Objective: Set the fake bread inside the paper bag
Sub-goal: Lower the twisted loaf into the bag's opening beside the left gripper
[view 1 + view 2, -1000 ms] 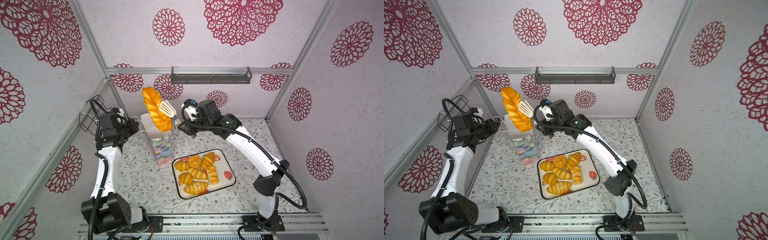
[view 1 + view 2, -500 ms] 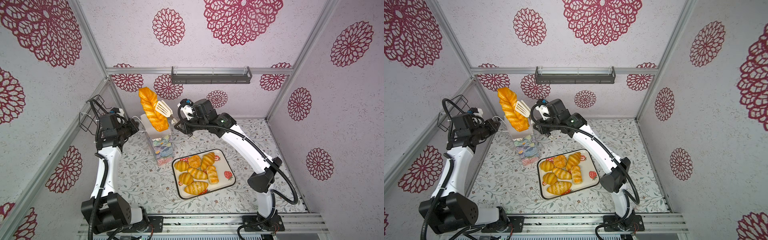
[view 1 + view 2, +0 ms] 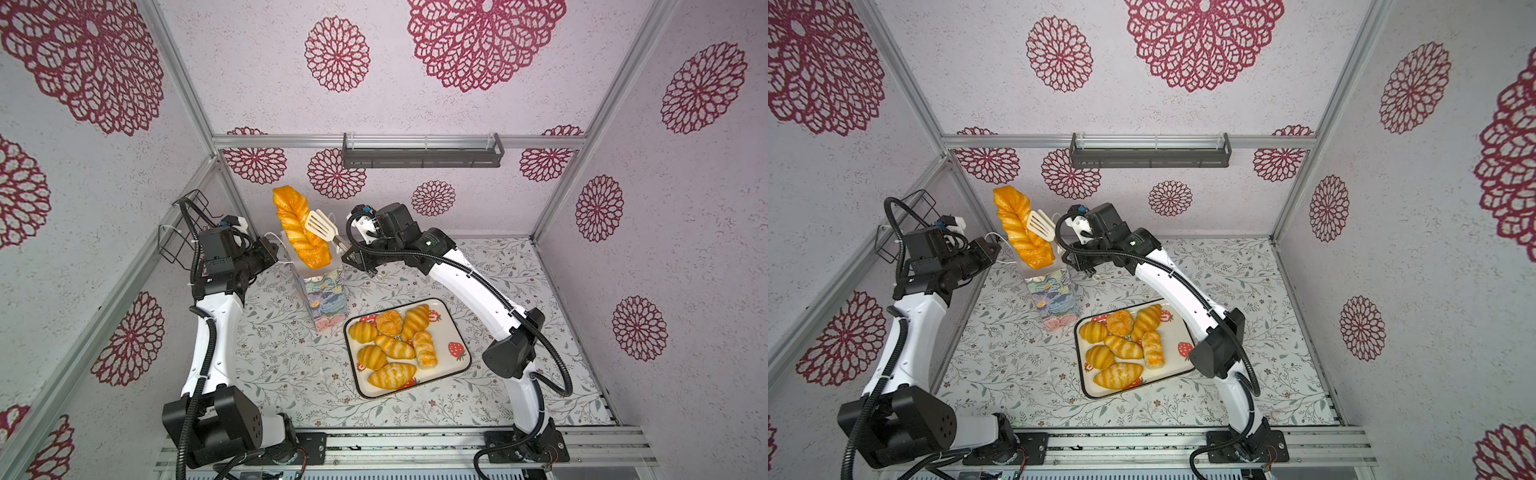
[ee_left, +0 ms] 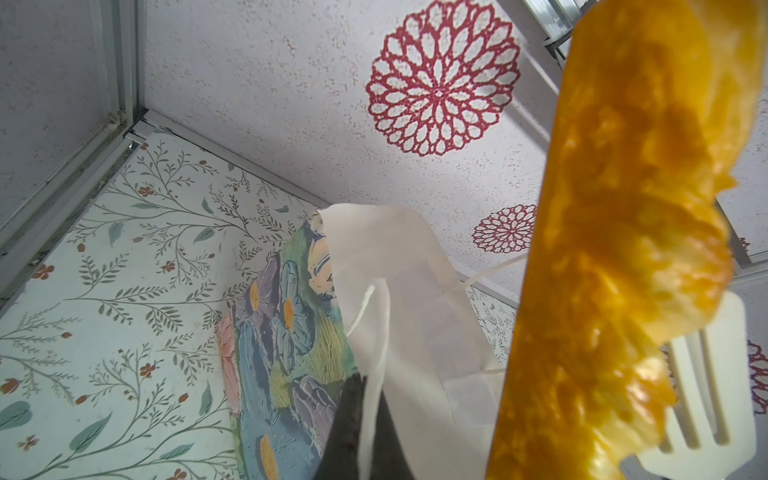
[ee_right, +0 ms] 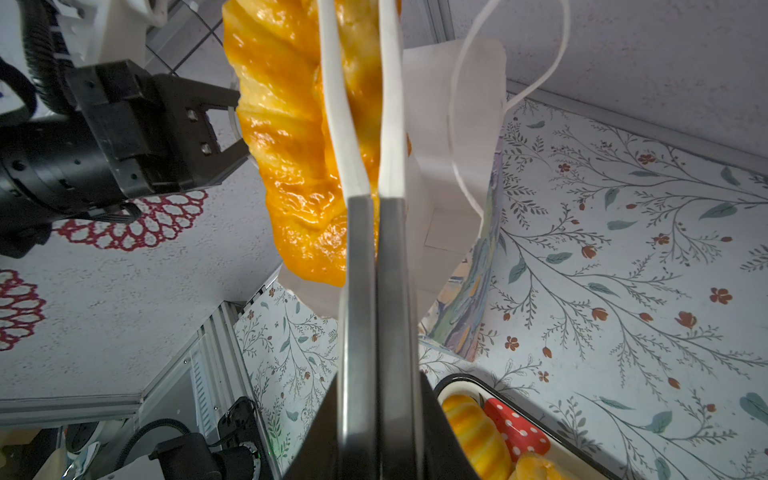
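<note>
A long braided loaf of fake bread [image 3: 300, 232] [image 3: 1021, 230] hangs steeply tilted, its lower end just over the open mouth of the flowered paper bag [image 3: 326, 299] [image 3: 1052, 297]. White slotted tongs [image 3: 320, 224] [image 5: 361, 291] clamp the loaf, and my right gripper [image 3: 351, 257] [image 5: 380, 415] is shut on their metal arms. My left gripper [image 3: 272, 251] [image 4: 365, 432] is shut on the bag's white cord handle at its left side. Several more golden pastries [image 3: 390, 336] lie on the tray. In the left wrist view the loaf [image 4: 602, 249] fills the side beside the bag's white inside [image 4: 395, 291].
The white strawberry-print tray [image 3: 468, 361] sits right of the bag, in front of my right arm. A wire basket [image 3: 178, 232] hangs on the left wall and a dark shelf [image 3: 422, 151] on the back wall. The bag's other cord handle [image 5: 465, 83] loops up by the tongs.
My right gripper has carried the tongs and loaf a little to the left and slightly lower, towards the bag's mouth. The left gripper and the bag have stayed put.
</note>
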Robot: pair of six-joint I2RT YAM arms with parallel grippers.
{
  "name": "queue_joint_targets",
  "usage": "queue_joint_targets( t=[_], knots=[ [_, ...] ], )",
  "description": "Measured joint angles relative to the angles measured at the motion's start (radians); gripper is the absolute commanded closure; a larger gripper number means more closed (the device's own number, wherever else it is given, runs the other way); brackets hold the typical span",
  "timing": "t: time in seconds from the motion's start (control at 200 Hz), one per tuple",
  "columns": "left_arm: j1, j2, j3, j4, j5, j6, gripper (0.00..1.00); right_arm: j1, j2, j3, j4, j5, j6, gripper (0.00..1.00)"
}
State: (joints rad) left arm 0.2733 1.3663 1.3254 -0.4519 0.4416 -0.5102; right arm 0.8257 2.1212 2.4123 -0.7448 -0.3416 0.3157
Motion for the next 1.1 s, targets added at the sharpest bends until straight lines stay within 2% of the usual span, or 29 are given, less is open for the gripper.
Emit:
queue_joint_targets(
  t=[0.711, 1.096],
  knots=[
    [0.0, 0.0, -0.001, 0.002, 0.003, 0.0, 1.0, -0.007, 0.006, -0.006, -0.035, 0.054, -0.019, 0.77],
    [0.0, 0.0, -0.001, 0.002, 0.003, 0.0, 1.0, -0.024, -0.005, -0.114, -0.032, 0.115, -0.038, 0.77]
  ],
)
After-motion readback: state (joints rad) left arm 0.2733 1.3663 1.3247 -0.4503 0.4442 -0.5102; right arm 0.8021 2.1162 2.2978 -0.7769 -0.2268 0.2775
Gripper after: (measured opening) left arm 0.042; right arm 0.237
